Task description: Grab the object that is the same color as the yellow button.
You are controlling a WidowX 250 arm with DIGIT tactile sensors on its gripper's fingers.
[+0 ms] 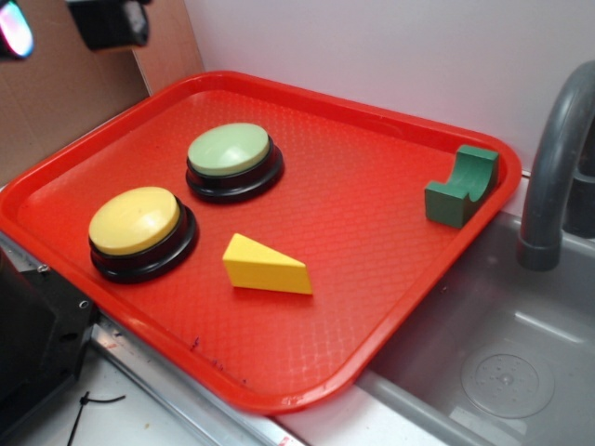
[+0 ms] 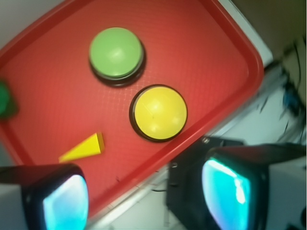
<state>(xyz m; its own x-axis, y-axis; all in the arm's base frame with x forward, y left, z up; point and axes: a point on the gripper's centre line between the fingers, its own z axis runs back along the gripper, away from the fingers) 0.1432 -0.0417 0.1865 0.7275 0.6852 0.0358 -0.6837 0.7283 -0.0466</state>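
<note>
The yellow wedge block (image 1: 267, 266) lies on the red tray (image 1: 372, 307) near its front middle; it also shows in the wrist view (image 2: 84, 148). The yellow button (image 1: 139, 229) sits at the tray's left, and shows in the wrist view (image 2: 159, 113) too. My gripper (image 2: 144, 201) is open and empty, held high above the tray's left front edge. Its two cyan pads (image 2: 64, 203) stand wide apart. In the exterior view only a bit of the gripper (image 1: 56, 23) shows at the top left corner.
A pale green button (image 1: 232, 160) sits behind the yellow one. A green notched block (image 1: 460, 188) stands at the tray's right rim. A grey sink (image 1: 502, 372) and faucet (image 1: 553, 177) are to the right. A black box (image 1: 37, 344) is at the front left.
</note>
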